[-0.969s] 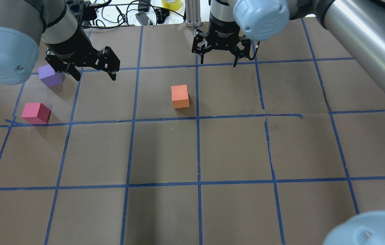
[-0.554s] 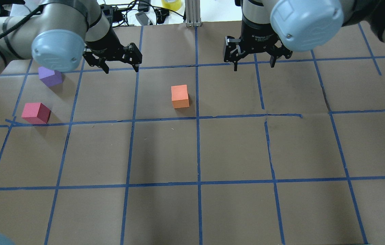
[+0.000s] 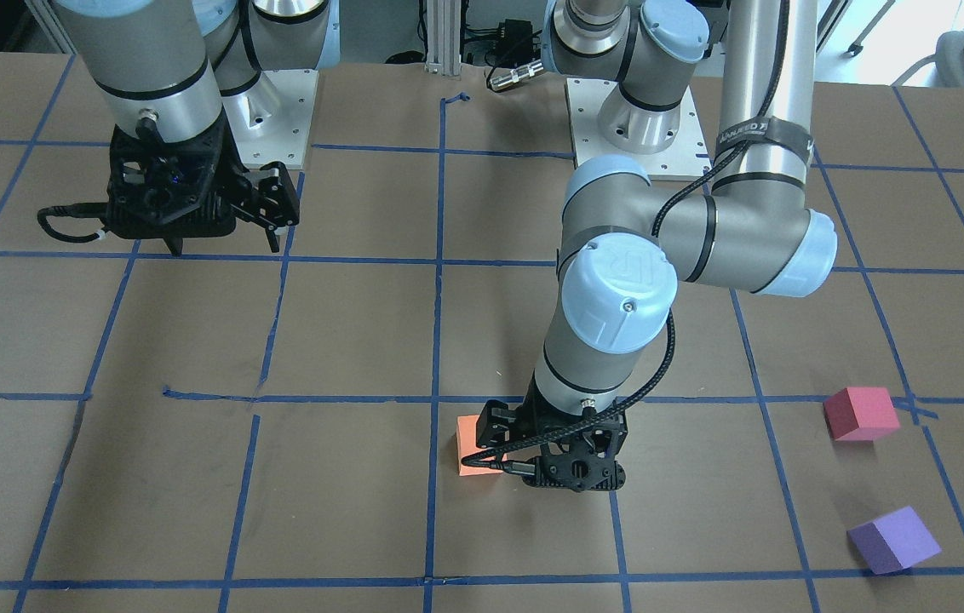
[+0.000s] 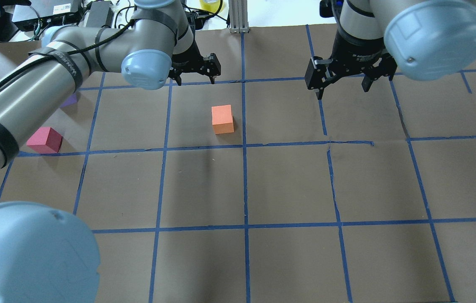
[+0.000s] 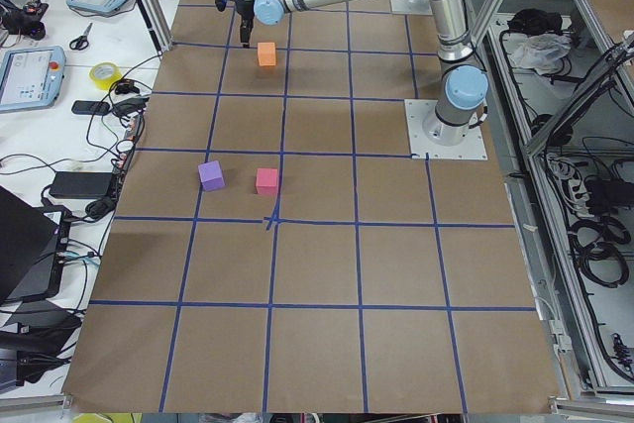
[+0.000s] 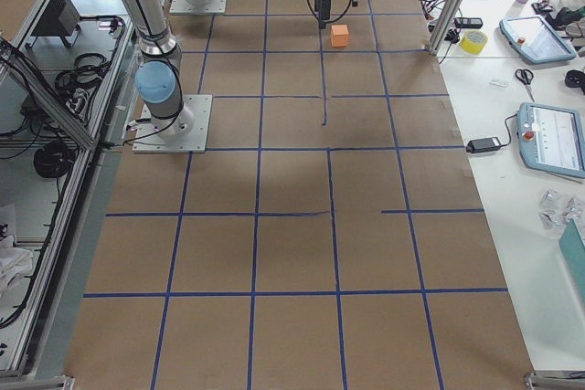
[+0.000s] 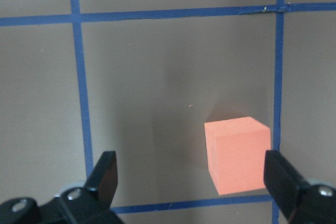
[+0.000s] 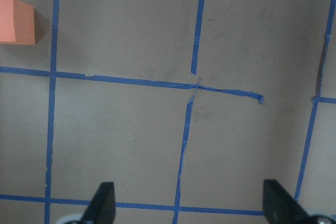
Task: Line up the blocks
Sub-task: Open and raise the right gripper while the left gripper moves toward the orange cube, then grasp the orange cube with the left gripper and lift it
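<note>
The orange block (image 4: 222, 119) sits near the table's middle; it also shows in the front view (image 3: 472, 447) and the left wrist view (image 7: 239, 153). My left gripper (image 4: 194, 76) is open and empty, hovering just beyond the orange block and slightly to its left; the block lies close to one finger (image 7: 278, 179). The pinkish-red block (image 4: 44, 140) sits at the far left. The purple block (image 3: 892, 540) sits beyond it, mostly hidden by my left arm in the overhead view (image 4: 71, 101). My right gripper (image 4: 342, 87) is open and empty, to the right of the orange block.
Brown paper with a blue tape grid (image 4: 245, 185) covers the table. An aluminium post (image 4: 238, 17), a yellow tape roll (image 4: 212, 5) and cables lie at the far edge. My left arm (image 4: 53, 80) stretches across the left half.
My left gripper has moved right, from beside the purple block to near the orange block. My right gripper has moved right. The blocks have not moved.
</note>
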Tool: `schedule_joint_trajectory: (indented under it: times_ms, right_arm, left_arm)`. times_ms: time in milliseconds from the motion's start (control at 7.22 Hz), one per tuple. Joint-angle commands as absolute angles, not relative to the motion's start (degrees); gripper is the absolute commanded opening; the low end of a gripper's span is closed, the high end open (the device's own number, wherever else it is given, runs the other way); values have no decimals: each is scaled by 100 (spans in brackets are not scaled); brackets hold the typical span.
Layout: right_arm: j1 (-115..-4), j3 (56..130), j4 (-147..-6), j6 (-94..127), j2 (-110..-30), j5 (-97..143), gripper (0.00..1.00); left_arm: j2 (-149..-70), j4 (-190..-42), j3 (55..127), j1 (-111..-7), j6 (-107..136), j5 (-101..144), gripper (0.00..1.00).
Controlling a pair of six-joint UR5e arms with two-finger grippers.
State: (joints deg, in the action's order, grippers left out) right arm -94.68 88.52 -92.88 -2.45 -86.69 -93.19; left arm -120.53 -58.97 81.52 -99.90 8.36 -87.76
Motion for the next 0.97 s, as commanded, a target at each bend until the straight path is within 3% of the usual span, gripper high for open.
schedule_joint_trajectory:
  times_ms: [0, 831]
  right_arm:
    - [-9028, 8859, -9009, -571, -8851, -9090, 100]
    - [-8912, 8842, -8973, -457, -9026, -9061, 100]
  left_arm:
    - [-12505, -5345, 8156, -10142, 1001, -8728, 100]
    - [-12770, -5344, 8701, -10547, 1808, -9132, 100]
